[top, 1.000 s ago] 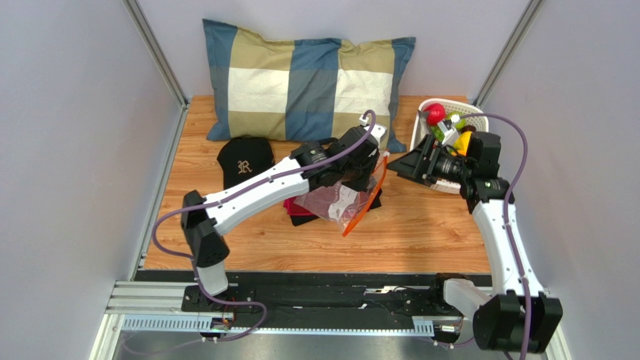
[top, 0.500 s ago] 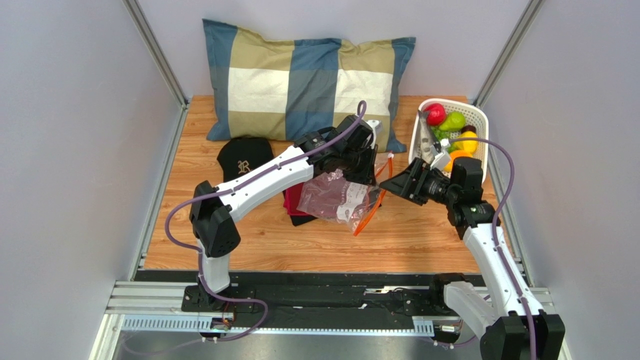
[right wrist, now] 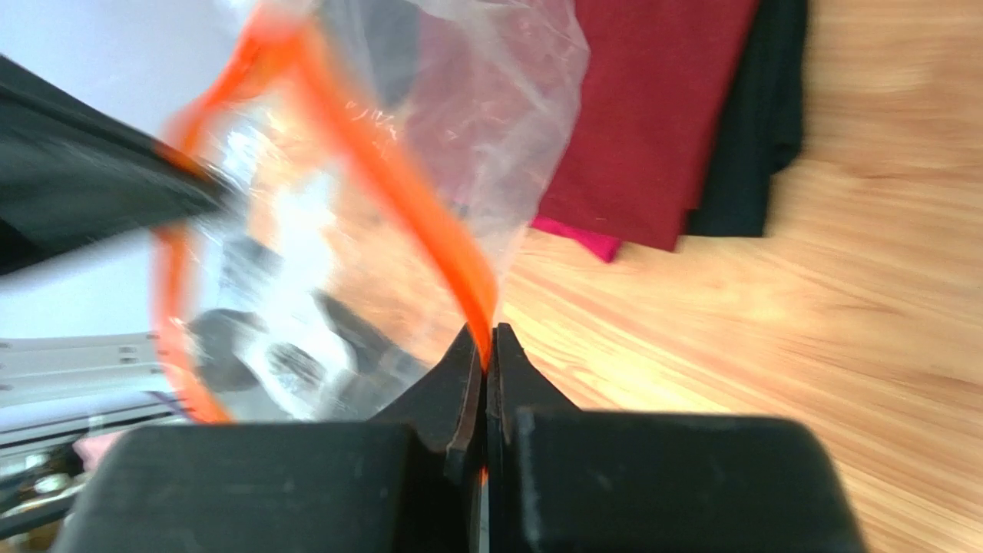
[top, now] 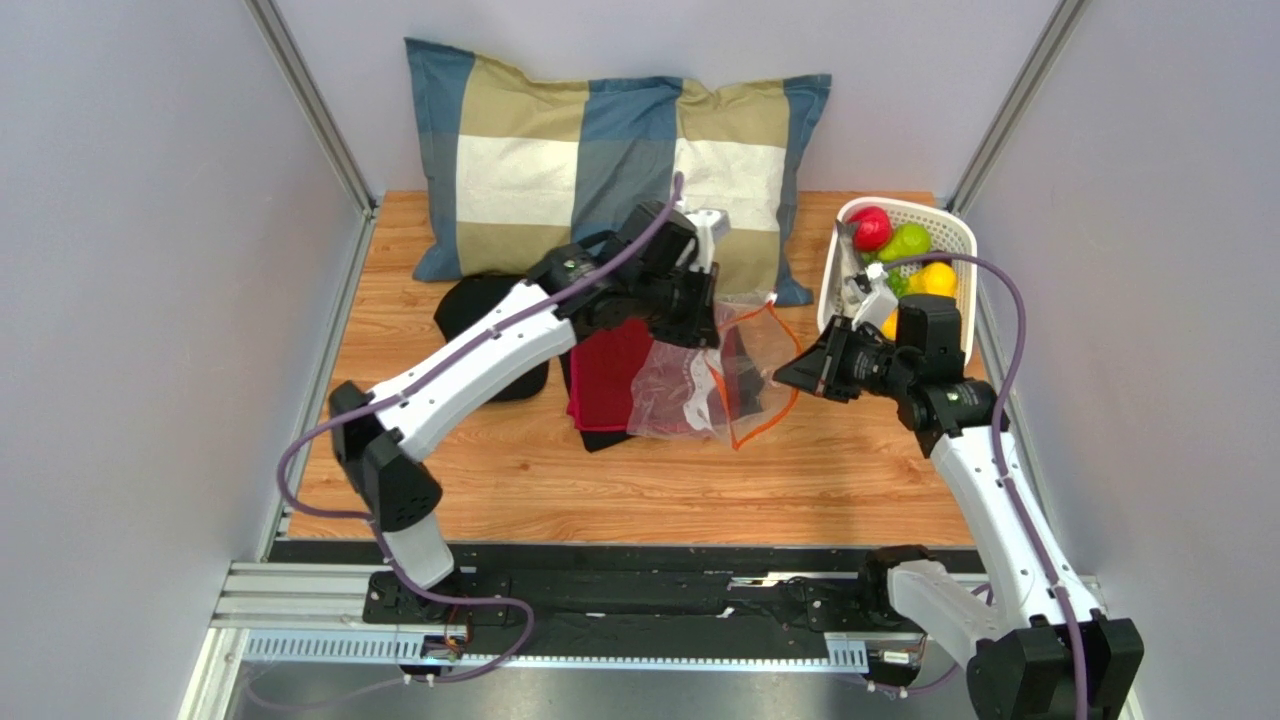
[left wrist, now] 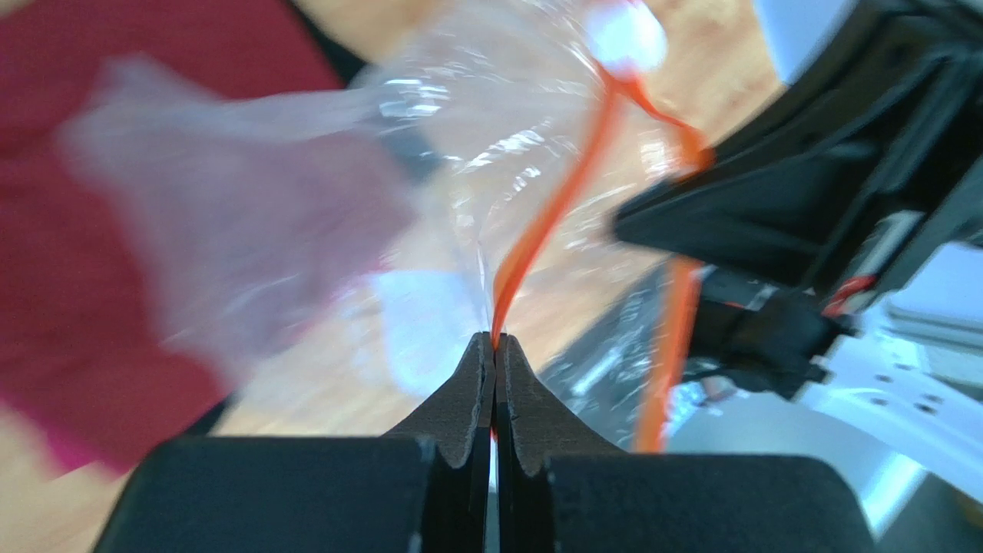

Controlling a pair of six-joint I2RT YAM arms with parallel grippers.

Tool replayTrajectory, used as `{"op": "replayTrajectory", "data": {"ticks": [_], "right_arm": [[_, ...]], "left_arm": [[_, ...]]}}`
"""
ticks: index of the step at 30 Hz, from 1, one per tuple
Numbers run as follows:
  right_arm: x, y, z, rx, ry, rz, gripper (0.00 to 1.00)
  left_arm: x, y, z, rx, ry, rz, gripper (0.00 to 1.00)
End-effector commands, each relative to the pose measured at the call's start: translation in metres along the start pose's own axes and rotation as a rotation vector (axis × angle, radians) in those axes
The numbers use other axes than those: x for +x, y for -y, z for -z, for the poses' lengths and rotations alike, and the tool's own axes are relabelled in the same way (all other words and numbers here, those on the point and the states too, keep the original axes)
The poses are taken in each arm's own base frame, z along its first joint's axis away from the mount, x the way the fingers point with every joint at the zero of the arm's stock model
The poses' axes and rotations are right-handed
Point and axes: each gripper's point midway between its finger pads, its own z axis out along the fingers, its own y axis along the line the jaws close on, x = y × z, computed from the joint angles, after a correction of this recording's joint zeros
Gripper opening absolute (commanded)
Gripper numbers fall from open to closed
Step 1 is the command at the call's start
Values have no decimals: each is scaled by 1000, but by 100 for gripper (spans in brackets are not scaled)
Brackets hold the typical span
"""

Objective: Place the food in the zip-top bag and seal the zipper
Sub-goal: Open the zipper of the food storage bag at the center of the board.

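Observation:
The clear zip-top bag (top: 679,387) hangs above the folded clothes, its mouth held between both grippers. My left gripper (top: 718,311) is shut on one side of the orange-red zipper (left wrist: 556,213); the strip runs straight out of its tips (left wrist: 495,346). My right gripper (top: 796,372) is shut on the other side of the zipper (right wrist: 398,173), pinched at its tips (right wrist: 488,340). The bag (right wrist: 496,104) looks empty. The food stays in the white basket (top: 962,234): a red fruit (top: 870,228), a green one (top: 903,242) and a yellow one (top: 936,279).
A checked pillow (top: 601,158) lies along the back wall. A black cap (top: 478,300) sits partly under my left arm. A folded red cloth (top: 609,375) on a black cloth lies beneath the bag. The wooden table (top: 842,480) ends at metal rails in front.
My left gripper moved left, pulling its side of the bag's mouth open. My right gripper stayed at the bag's mouth and holds the zipper strip.

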Motion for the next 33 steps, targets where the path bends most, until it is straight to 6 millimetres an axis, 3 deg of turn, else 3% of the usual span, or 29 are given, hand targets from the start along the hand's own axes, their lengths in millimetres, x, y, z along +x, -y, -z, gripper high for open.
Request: {"op": "replayTrajectory", "data": {"ticks": [1,7,11,12,14,15,19,24,28,29,31,32,33], "right_arm": [[0,24,23,121,-23,142,0],[-9,40,26,177,-132,263,0],[-15,31,21,124,-209,260,0],[-13,19,20,57,-219,238,0],[-12,0,19,-16,-223,178,0],[-9,-12,20,-65,-226,162,0],[3,-40,21,-144,-220,150,0],[10,-40,23,-148,-224,127,0],[9,-42,23,-155,-220,114,0],[8,-42,22,-159,-218,114,0],[7,-41,21,-155,-216,124,0],[6,-39,20,-149,-216,130,0],[5,-36,19,-131,-213,134,0]], "left_arm": [[-6,-53,63,-218,42,-167,0],[11,-71,79,-250,-19,-341,0],[16,-51,69,-131,-57,-327,0],[17,-45,66,-103,-65,-319,1],[15,-46,57,-108,-72,-291,12],[15,-46,55,-111,-76,-284,24],[14,-48,43,-117,-79,-260,38],[14,-51,42,-132,-79,-245,45],[17,-37,52,-71,-83,-236,60],[19,-33,54,-48,-86,-236,60],[26,-18,62,42,-106,-239,49],[30,-14,63,70,-123,-240,40],[36,-10,67,97,-149,-230,17]]}}
